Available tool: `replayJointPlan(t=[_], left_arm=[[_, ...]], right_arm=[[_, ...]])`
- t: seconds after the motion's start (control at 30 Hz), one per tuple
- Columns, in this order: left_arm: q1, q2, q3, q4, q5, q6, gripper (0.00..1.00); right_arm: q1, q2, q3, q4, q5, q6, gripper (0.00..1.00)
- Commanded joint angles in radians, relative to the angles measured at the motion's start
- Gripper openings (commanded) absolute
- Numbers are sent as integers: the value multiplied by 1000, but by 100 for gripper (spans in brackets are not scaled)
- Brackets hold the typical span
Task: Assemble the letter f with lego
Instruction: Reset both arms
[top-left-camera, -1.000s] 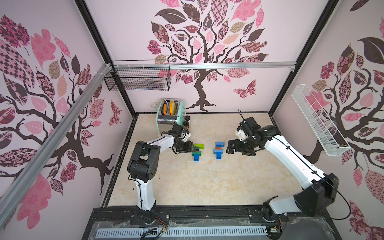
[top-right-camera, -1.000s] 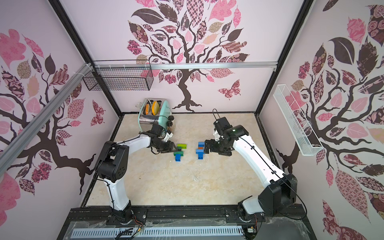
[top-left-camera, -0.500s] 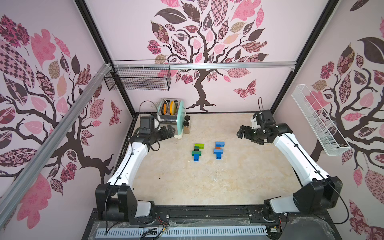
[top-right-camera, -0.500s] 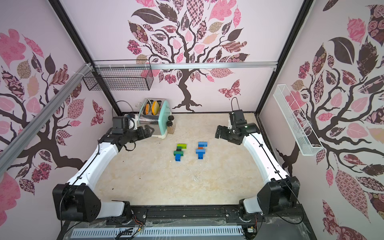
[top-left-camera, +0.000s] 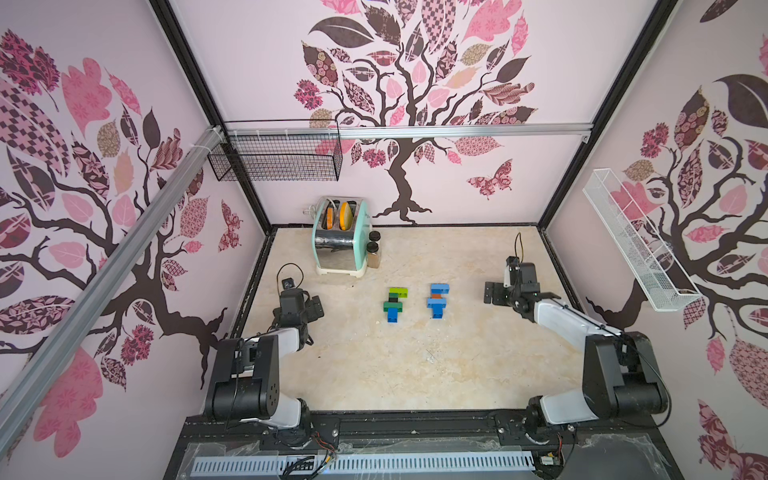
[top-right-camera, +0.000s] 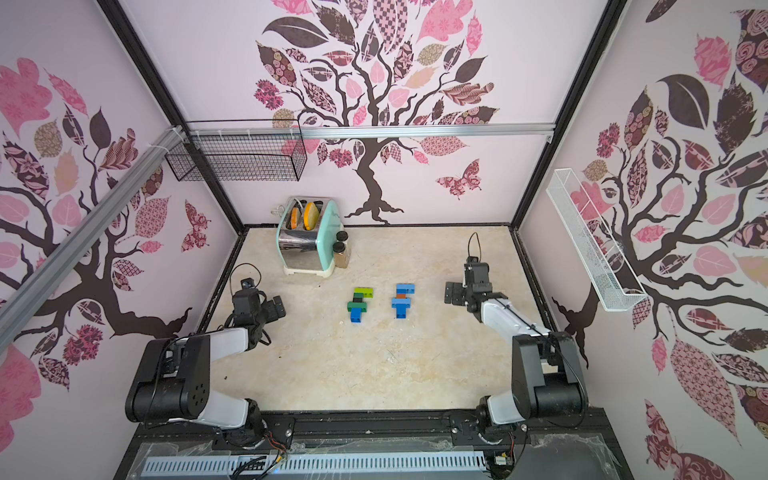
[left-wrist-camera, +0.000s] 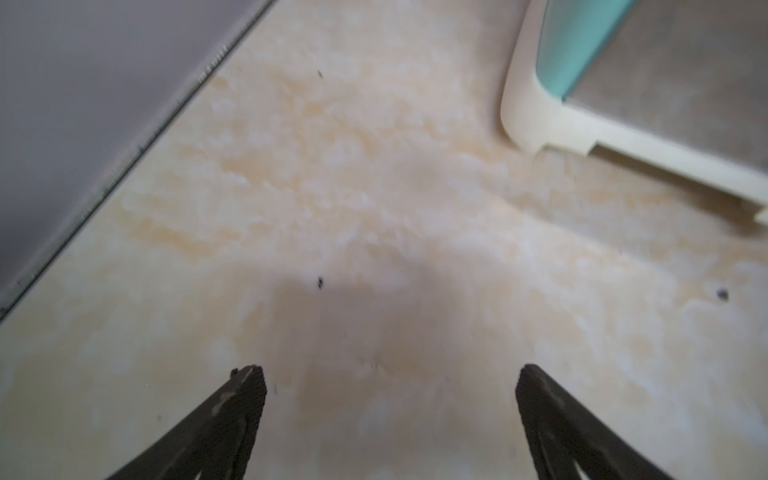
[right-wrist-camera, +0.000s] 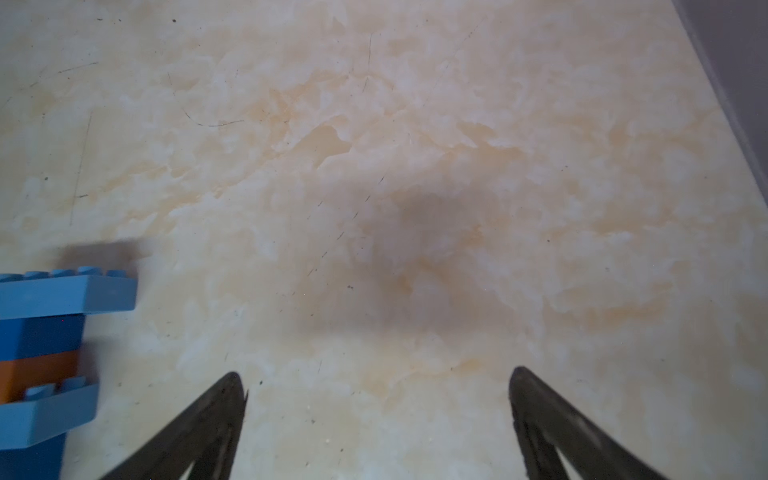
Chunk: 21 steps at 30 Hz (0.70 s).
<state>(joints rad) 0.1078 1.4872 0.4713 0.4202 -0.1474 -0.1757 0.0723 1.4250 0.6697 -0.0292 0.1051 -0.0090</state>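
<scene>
Two lego builds lie flat mid-table in both top views. One (top-left-camera: 394, 304) (top-right-camera: 359, 305) is lime, black, dark green and blue. The other (top-left-camera: 437, 300) (top-right-camera: 402, 300) is light blue, orange-brown and blue, and its edge shows in the right wrist view (right-wrist-camera: 54, 291). My left gripper (top-left-camera: 316, 307) (top-right-camera: 277, 309) hangs well to the left of them, open and empty (left-wrist-camera: 390, 374). To their right my right gripper (top-left-camera: 492, 293) (top-right-camera: 453, 295) is also open, with bare table between its fingers (right-wrist-camera: 376, 378). Neither gripper touches a brick.
A mint-and-chrome toaster (top-left-camera: 340, 237) (left-wrist-camera: 623, 83) stands at the back left with two dark-capped spice jars (top-left-camera: 372, 249) beside it. A black wire basket (top-left-camera: 276, 160) hangs on the back wall and a white wire rack (top-left-camera: 636, 241) on the right wall.
Both arms have drawn back from the lego builds to the table's sides. The left gripper let go and opened wide. The builds have stayed in place.
</scene>
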Motion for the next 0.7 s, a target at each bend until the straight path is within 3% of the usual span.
replayJointPlan(t=[0.0,0.07,0.1,0.13,0.17,0.23,0.3,0.37,0.43,0.5,0.57,0.67], left_arm=[[-9,17,-24,292,150,84,98],[-85,94,-91,508,3,118,98],[-81,113,-107,571,-9,108,98],[-80,72,-87,442,-11,102,98],[-82,64,-84,429,-8,100,98],[-81,100,-100,523,-12,104,98],[-78,68,-92,447,-6,103,98],[-79,85,-98,496,-8,107,98],[-82,72,-94,463,-12,111,98],[-84,73,-95,468,-16,114,98],[-91,69,-97,465,-29,115,98],[-99,70,-90,453,-34,124,98]], right_arm=[[-14,-11,-125,459,61,-34,100],[-24,58,-119,527,40,-38,99],[-26,75,-74,467,-19,-70,99],[-29,109,-67,509,-55,-73,99],[-32,137,-59,518,-48,-64,99],[-77,130,-58,502,-121,-32,99],[-94,111,-115,590,-158,-33,99],[-90,99,-210,745,-139,-37,99],[-89,156,-316,1023,-105,-21,99],[-84,122,-237,808,-120,-37,99],[-73,137,-255,874,-105,-42,100],[-72,121,-248,830,-104,-39,99]])
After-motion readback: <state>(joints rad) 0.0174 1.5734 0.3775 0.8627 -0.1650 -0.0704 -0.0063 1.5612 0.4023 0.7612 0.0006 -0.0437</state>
